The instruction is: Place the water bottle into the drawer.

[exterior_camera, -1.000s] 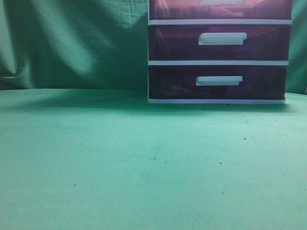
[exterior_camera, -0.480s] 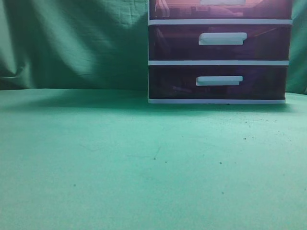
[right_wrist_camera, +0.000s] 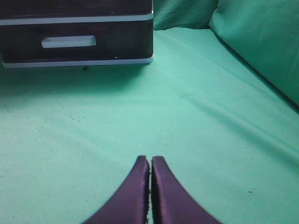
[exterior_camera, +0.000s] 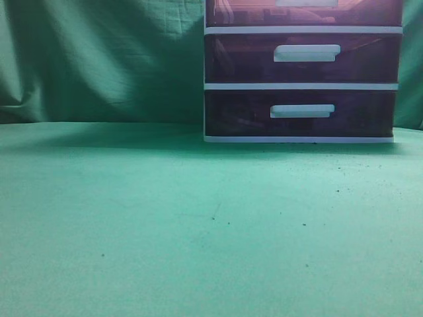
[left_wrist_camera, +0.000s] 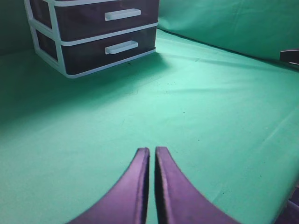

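Maroon drawer (exterior_camera: 304, 12) unchanged, as before.

The left tool (left_wrist_camera: 150, 156), tips pressed together, hangs over green cloth (left_wrist_camera: 201, 107); drawer unit (left_wrist_camera: 53, 42) beyond, apparently shut.

No readable text, label, brand, number or sign shows anywhere, neither on the drawer unit (exterior_camera: 302, 72) nor the surface (exterior_camera: 198, 224)

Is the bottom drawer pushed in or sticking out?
Pushed in. The bottom drawer has its front lying flush with the white frame, in line with the drawer above it.
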Motion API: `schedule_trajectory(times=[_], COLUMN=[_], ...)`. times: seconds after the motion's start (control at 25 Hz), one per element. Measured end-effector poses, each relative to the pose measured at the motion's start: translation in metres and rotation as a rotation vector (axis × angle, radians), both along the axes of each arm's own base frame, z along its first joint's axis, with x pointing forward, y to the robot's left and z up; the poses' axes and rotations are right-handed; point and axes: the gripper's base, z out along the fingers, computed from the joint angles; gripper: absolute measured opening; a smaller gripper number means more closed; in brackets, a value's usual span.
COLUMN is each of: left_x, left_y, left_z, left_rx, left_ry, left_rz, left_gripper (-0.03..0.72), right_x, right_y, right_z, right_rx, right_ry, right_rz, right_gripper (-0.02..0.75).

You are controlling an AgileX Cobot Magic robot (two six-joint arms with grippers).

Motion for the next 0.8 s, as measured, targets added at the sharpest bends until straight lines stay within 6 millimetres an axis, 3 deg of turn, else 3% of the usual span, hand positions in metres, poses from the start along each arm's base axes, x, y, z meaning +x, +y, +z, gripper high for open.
schedule_trajectory(times=[0.16, 0.36, 0.56, 0.8], left_x=[0.000, 0.006, 0.025, 0.034], left_y=[0.000, 0.003, 0.002, 0.009], left_z=[0.000, -0.004, -0.044, -0.079], left_rx=[0.004, 0.010, -0.026, -0.004], left_ry=[-0.005, -0.051, -0.053, -0.010], left_rz=[0.015, 0.243, 0.524, 0.720], left_gripper=[0.000, 0.000, 0.000, 0.000], right_x=[0.000, 0.000, 0.000, 0.000], right_y=[0.000, 0.000, 0.000, 0.000], right_z=[0.000, 0.000, 0.000, 0.000], right_rx=[0.000, 0.000, 0.000, 0.000], right_ry=[0.000, 0.000, 0.000, 0.000], right_rz=[0.000, 0.000, 0.000, 0.000], right_gripper=[0.000, 0.000, 0.000, 0.000])
